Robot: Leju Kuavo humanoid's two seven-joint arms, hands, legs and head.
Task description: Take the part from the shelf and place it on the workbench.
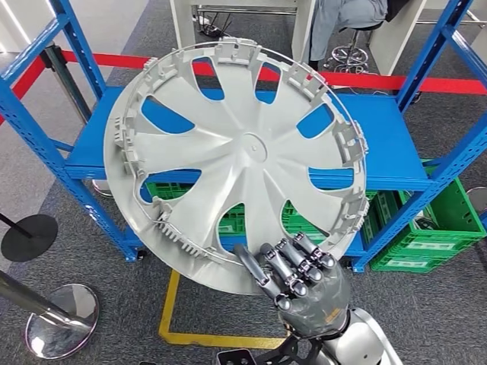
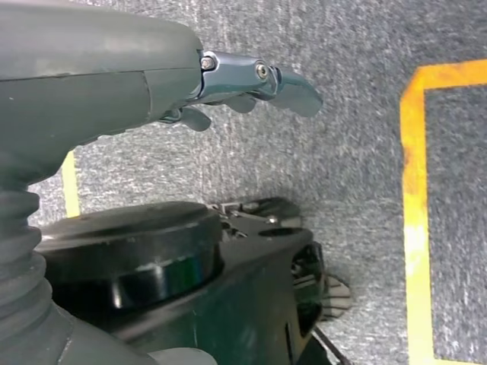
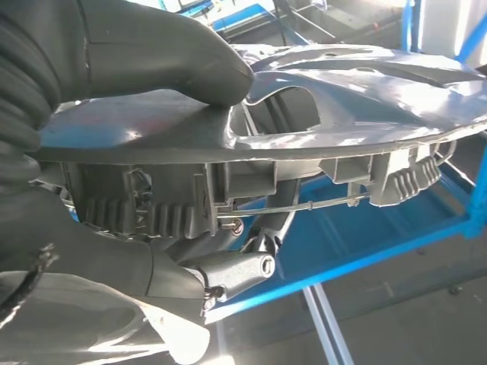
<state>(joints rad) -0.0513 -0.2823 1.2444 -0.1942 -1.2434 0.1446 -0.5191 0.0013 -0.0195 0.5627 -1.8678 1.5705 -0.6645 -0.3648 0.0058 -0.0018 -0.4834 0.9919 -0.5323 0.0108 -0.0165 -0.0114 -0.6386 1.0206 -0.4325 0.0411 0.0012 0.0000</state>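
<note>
In front of the blue shelf, the right hand grips the silver wheel cover by its near rim, thumb on one face and fingers curled under the other, likely because the edge is the only graspable spot. The cover hangs tilted in the air, off the shelf. The left hand hangs over the grey floor, fingers loosely extended, holding nothing. Green crates sit below the shelf.
</note>
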